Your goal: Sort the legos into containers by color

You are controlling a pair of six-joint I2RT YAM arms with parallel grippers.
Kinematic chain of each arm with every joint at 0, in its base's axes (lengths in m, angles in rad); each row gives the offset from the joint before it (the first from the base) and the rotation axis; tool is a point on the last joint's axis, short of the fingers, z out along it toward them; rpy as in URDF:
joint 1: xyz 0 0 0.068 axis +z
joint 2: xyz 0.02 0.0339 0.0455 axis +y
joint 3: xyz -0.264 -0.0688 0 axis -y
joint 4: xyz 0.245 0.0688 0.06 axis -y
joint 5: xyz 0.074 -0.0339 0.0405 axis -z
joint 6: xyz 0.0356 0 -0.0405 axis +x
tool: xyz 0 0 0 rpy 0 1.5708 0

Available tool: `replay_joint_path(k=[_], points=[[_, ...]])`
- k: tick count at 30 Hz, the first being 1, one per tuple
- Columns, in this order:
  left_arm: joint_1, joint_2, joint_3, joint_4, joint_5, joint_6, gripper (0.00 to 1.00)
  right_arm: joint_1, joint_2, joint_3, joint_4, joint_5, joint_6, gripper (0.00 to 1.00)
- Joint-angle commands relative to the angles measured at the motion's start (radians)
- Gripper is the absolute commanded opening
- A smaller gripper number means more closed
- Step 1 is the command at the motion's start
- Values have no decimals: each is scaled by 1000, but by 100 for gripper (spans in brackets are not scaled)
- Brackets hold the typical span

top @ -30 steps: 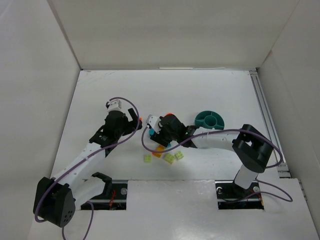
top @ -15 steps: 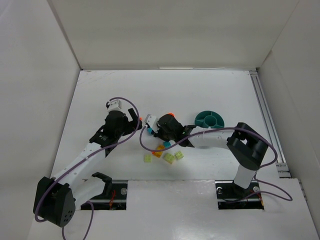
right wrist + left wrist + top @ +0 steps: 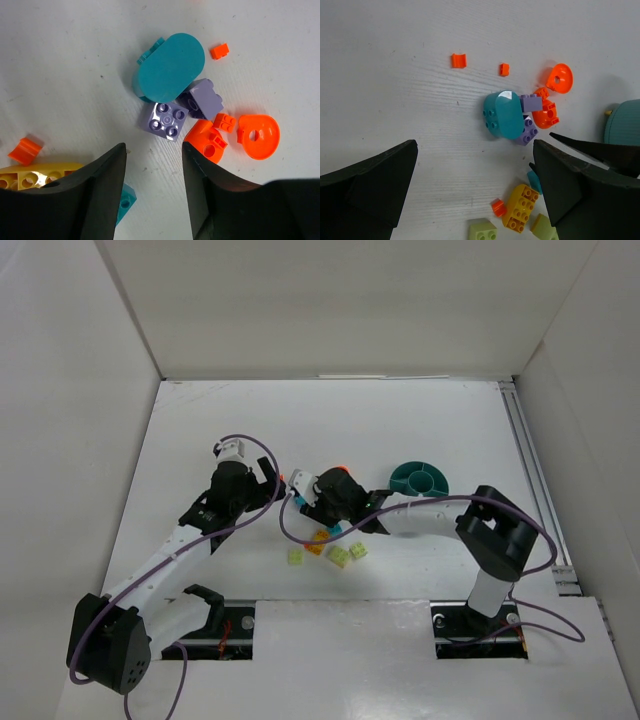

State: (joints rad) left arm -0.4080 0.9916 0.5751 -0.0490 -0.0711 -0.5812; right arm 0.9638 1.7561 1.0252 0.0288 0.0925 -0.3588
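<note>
The legos lie in a loose heap between my two grippers. In the right wrist view, a purple square brick sits just ahead of my open, empty right gripper. It lies beside a teal oval brick, a second purple brick, an orange-red piece and a round orange piece. My left gripper is open and empty above the table. The teal oval brick is ahead of it, and a yellow-orange brick is near its right finger. The teal dish stands to the right of the heap.
Pale green bricks lie nearer the arm bases. Small orange bits are scattered past the heap. A small teal brick lies by my right gripper's left finger. My two grippers are close together. White walls enclose the table.
My right arm has shifted slightly, bringing its gripper a little closer over the heap. The left arm and the bricks have hardly moved.
</note>
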Motion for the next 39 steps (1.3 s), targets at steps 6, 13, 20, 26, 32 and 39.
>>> replay_joint_path(k=[6, 13, 20, 26, 32, 39], points=[[1, -14, -8, 31, 16, 20, 100, 10, 72, 82, -4, 21, 31, 60], [1, -14, -8, 40, 16, 20, 100, 10, 135, 127, -15, 55, 66, 60], [1, -14, -8, 40, 16, 20, 100, 10, 163, 127, -24, 64, 86, 56], [1, -14, -8, 40, 16, 20, 100, 1, 163, 127, -24, 42, 86, 36], [1, -14, -8, 40, 16, 20, 100, 1, 90, 95, -24, 42, 86, 24], [1, -14, 2, 40, 25, 20, 100, 1, -97, 17, -24, 1, 57, 23]])
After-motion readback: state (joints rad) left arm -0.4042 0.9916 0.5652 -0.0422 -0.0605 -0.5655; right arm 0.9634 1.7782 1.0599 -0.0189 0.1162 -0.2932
